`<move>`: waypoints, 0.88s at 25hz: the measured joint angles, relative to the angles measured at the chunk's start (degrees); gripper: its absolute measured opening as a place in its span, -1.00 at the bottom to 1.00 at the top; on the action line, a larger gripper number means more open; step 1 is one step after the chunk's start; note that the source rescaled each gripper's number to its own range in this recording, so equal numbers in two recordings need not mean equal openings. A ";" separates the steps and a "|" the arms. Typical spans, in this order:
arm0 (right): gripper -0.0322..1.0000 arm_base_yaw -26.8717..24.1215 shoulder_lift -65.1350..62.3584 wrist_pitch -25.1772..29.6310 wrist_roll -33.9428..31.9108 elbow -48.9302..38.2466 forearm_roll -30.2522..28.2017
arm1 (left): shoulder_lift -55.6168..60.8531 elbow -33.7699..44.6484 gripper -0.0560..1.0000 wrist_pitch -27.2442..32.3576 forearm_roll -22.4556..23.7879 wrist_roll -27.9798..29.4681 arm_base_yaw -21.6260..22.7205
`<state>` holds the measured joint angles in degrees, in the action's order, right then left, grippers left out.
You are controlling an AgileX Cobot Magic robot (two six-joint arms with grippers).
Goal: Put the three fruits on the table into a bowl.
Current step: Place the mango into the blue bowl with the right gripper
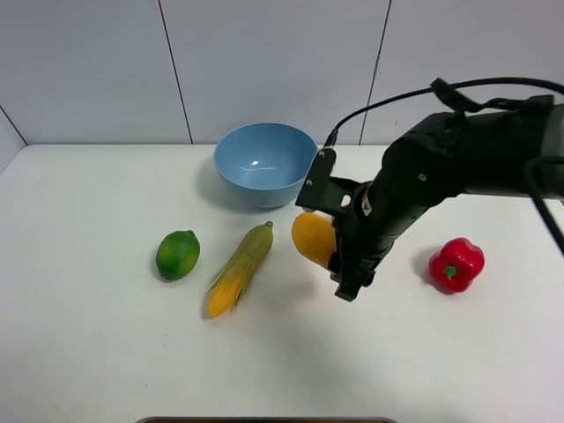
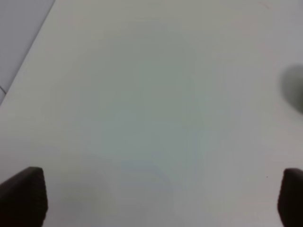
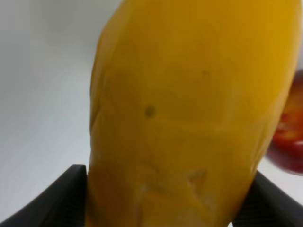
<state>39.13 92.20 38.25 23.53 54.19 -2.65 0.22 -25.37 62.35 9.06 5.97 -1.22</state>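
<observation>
Mango (image 3: 189, 113) tight between right jaws

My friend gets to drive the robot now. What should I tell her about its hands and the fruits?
Left gripper: open, nothing in it, over bare table.
Right gripper: shut on the mango, close to the bowl but not over it.
The lime lies on the table, left of the corn. The apple does not show from the high view; a red blur beside the mango in the right wrist view may be it.
Done: no fruit is in the bowl.
Left: mango, lime and apple. Leave the corn and the pepper.
</observation>
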 joint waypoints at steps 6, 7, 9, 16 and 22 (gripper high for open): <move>-0.94 0.00 -6.39 -5.05 -5.99 0.00 -0.72 | 0.00 0.00 1.00 0.00 0.00 0.00 0.00; -0.94 0.00 -6.93 -6.00 -7.47 0.00 -1.30 | 0.00 0.00 1.00 0.00 0.00 0.00 0.00; -0.94 0.00 -7.68 -8.73 -10.23 -0.05 -2.64 | 0.00 0.00 1.00 0.00 0.00 0.00 0.00; -0.94 -2.67 -7.74 -22.97 -20.74 -0.05 -4.51 | 0.00 0.00 1.00 0.00 0.00 0.00 0.00; -0.94 -7.66 -7.67 -29.54 -25.52 0.30 -4.51 | 0.00 0.00 1.00 0.00 0.00 0.00 0.00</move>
<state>31.48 84.52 8.71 -1.99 54.49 -7.17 0.22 -25.37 62.35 9.06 5.97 -1.22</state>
